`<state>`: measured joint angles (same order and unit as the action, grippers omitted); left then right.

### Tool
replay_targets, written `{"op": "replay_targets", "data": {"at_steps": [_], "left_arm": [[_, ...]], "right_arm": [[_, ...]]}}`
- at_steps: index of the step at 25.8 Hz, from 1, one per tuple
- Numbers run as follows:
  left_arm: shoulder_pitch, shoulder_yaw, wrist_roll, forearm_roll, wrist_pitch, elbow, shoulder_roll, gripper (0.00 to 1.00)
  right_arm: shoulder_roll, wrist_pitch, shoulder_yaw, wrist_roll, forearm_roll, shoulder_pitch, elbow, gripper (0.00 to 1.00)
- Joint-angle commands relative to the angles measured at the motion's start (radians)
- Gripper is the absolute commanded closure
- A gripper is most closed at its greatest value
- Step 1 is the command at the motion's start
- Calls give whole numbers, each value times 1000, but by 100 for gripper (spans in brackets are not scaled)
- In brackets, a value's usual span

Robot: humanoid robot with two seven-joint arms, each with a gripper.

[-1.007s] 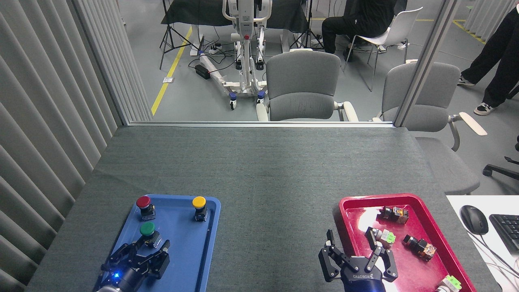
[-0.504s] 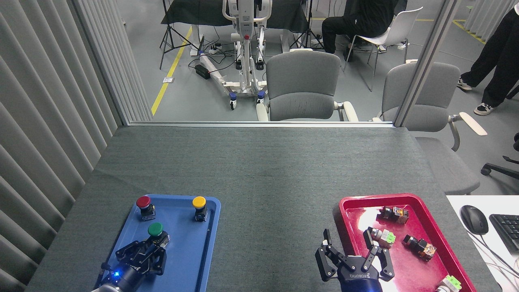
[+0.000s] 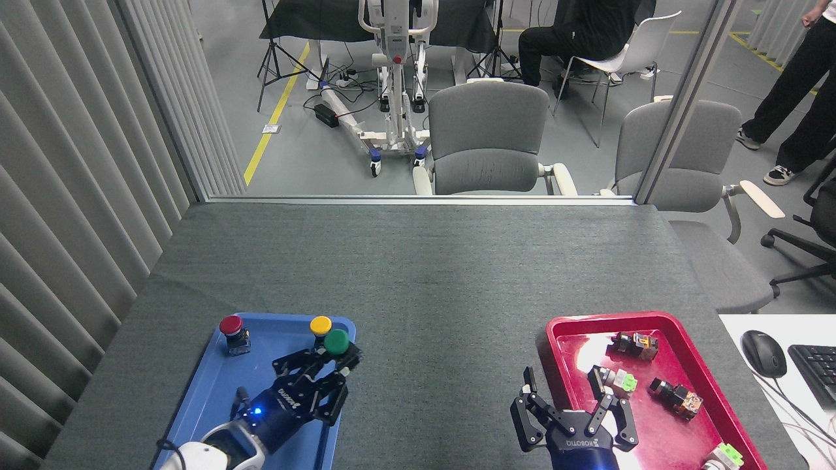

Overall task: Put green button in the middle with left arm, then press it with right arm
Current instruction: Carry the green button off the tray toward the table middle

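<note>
Head view: blue tray (image 3: 202,391) holds red button (image 3: 231,326) and yellow button (image 3: 320,324).

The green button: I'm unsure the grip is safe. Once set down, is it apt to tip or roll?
The green button, held in the left gripper, looks rigid. Its wide dome tops a narrower body, so it may tip if set down tilted. On its side, the round cap could roll, though the table fabric should slow it.

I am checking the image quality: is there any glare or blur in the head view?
Head view: white glare on the red tray floor at its far-left corner; the green button in the left gripper looks slightly soft, with motion blur; table lighting is even.
</note>
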<state>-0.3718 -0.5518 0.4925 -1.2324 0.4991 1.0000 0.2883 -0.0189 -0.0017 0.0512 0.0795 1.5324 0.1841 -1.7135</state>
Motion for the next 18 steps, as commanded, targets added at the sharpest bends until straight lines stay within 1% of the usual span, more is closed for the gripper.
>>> {"op": "replay_targets", "data": {"at_steps": [1,3,5,7,9,11,14,18], "left_arm": [[-39,-109,-2,5,-5,-49,-63,100],[-42,-117,-11,-2,-7,-130,-129,100],[-59,-119,-12,-10,-4,-205,-181,100],[-62,-119,-12,-19,-4,-248,-224,100],[-67,-112,-25,-58,-5,-282,-264,100],[-72,-103,-65,-90,-5,-288,-279,100],[-72,-103,-72,-98,-7,-281,-285,100],[-72,-95,-97,-148,-14,-277,-330,100]], "right_arm": [[-1,-1,1,0,0,0,0,1],[0,-1,-1,0,0,0,0,1],[2,-3,1,2,0,0,0,1],[4,-1,1,2,0,0,0,1],[0,0,1,2,0,0,0,1],[-1,0,-1,2,0,0,0,1],[5,-3,-2,5,0,0,0,1],[10,-1,2,3,0,0,0,1]]}}
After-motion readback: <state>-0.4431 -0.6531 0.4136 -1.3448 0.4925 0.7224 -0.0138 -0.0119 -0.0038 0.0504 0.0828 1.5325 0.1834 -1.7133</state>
